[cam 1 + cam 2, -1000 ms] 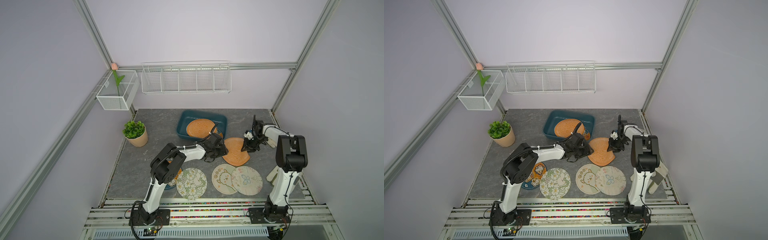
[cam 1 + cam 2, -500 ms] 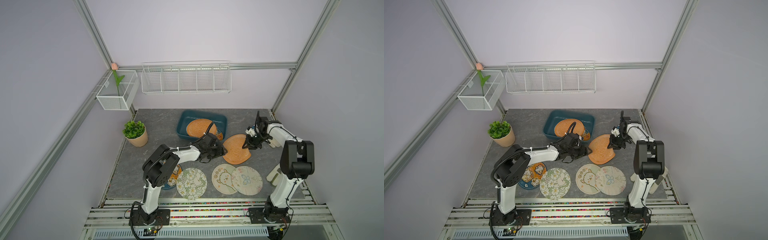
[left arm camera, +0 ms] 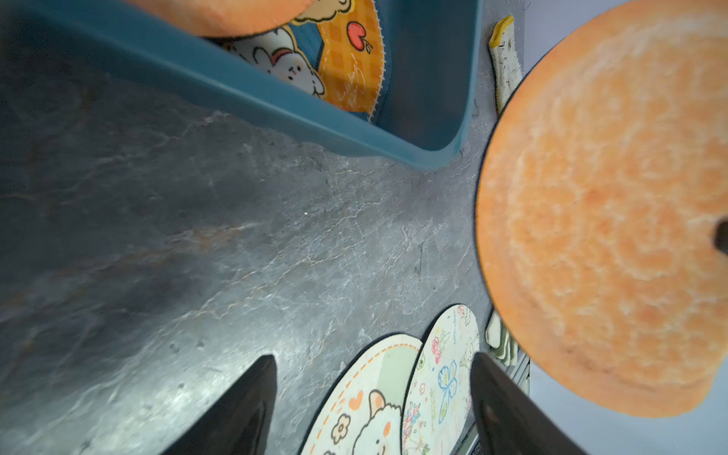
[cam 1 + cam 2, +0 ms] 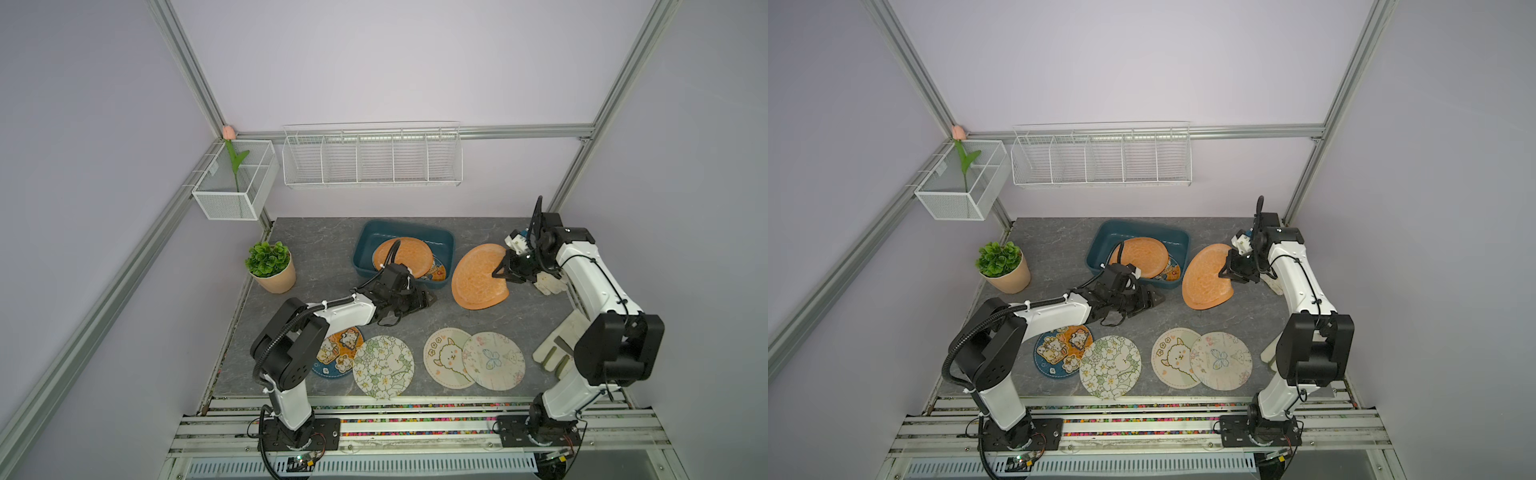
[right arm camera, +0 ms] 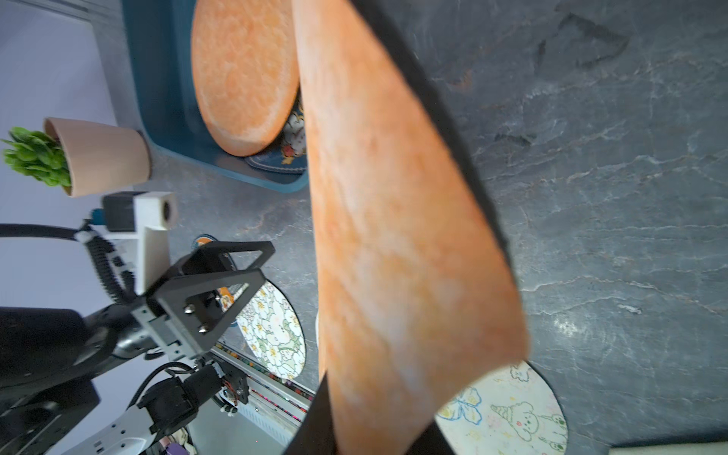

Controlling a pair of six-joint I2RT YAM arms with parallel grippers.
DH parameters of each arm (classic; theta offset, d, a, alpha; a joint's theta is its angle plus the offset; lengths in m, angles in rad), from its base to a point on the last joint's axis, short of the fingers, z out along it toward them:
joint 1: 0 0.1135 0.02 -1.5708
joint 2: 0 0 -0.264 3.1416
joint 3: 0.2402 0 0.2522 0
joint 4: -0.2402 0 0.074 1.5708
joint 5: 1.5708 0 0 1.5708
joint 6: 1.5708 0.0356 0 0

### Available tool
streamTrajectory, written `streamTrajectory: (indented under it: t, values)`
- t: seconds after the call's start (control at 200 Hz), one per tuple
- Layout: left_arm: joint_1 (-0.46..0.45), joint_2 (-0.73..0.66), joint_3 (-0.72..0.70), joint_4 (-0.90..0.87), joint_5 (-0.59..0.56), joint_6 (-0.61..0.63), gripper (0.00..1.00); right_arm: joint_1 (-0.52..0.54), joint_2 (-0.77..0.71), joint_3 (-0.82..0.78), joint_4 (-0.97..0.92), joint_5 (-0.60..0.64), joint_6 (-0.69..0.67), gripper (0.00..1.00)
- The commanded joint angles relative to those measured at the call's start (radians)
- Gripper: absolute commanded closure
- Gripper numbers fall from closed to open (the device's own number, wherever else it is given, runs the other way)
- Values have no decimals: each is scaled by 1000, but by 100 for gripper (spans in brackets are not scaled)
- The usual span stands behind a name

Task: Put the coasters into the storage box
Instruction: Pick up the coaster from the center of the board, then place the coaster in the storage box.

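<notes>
The right hand [image 4: 505, 272] pinches a plain orange coaster [image 4: 478, 276] by its rim, tilted above the tabletop [image 4: 316, 249] just beside the storage box [image 4: 368, 245]. The left hand [image 4: 426, 298] hovers open and empty nearby. Carrying the disc level over the box wall before release should keep it from snagging.

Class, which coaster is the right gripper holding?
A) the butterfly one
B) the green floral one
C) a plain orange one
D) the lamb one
C: the right gripper is shut on the rim of the tilted plain orange coaster beside the storage box.
</notes>
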Motion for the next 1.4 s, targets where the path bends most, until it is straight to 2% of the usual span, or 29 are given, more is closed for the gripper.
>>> streamTrajectory:
  t: [0.0, 0.13, 0.32, 0.425, 0.67, 0.815, 1.02, 1.21, 1.295, 1.395]
  values:
    - [23, -48, -40, 7, 21, 20, 22, 47, -4, 44, 58, -68, 102, 80]
    - [64, -94, -87, -1, 29, 31, 22, 123, 53, 88, 178, -73, 186, 80]
    - [128, -159, -141, -32, 37, 60, 21, 200, 222, 235, 292, -66, 269, 80]
    - [154, -186, -166, -46, 41, 69, 20, 271, 350, 363, 308, -59, 292, 80]
    - [191, -242, -210, -65, 33, 73, 20, 349, 620, 648, 309, -23, 346, 79]
    - [204, -261, -227, -69, 28, 74, 19, 379, 737, 734, 316, 20, 363, 79]
    - [209, -273, -235, -70, 24, 73, 19, 390, 841, 811, 221, 89, 334, 76]
    - [211, -288, -241, -80, 14, 73, 18, 392, 841, 810, 105, 163, 271, 66]
    - [212, -291, -241, -86, 11, 76, 18, 393, 830, 806, 81, 186, 251, 55]
    - [211, -291, -241, -91, 8, 78, 18, 394, 814, 797, 70, 199, 238, 37]
